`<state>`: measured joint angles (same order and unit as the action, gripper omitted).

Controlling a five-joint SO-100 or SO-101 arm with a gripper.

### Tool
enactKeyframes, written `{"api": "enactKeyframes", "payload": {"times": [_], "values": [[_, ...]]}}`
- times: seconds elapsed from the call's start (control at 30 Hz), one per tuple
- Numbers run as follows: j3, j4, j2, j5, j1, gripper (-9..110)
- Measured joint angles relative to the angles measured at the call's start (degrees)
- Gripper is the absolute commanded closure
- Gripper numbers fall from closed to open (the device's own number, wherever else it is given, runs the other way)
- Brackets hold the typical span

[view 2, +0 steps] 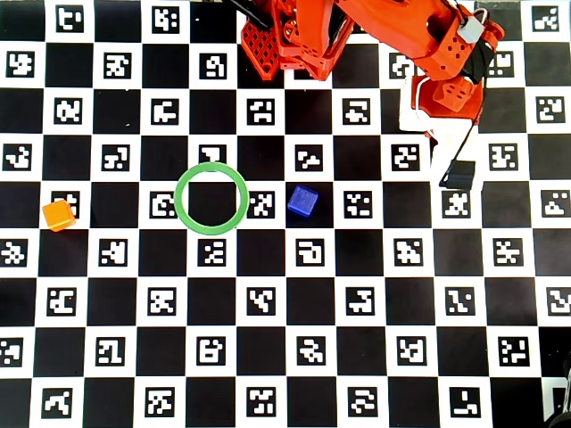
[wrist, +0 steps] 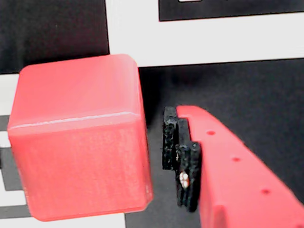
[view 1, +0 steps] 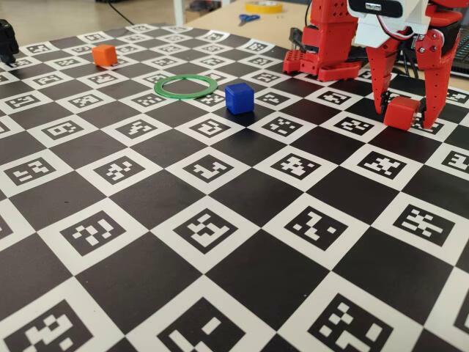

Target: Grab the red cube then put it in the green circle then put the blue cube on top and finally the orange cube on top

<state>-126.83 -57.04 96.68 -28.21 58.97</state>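
Red cube [wrist: 78, 137] fills my wrist view, resting on the board [view 1: 220, 242] between the spread fingers of my gripper [view 1: 404, 116]. One pad [wrist: 183, 159] sits just beside it, contact unclear. Jaws open, nothing gripped.

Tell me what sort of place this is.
Probably a robotics lab or test bench: the board is a checkerboard printed with fiducial markers, a red arm stands at its far edge, and a table behind holds scissors and a tape roll.
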Motion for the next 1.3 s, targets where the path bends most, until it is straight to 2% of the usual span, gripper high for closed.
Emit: {"api": "enactKeyframes", "payload": {"times": [0.27,0.53,0.67,1.3], "values": [[0.0,0.0,0.0,1.3,0.0,92],[0.1,-0.4,0.0,2.4,0.0,95],[2.2,-4.3,0.0,3.5,-1.0,95],[10.1,-25.2,16.4,-0.3,-21.0,97]]}}
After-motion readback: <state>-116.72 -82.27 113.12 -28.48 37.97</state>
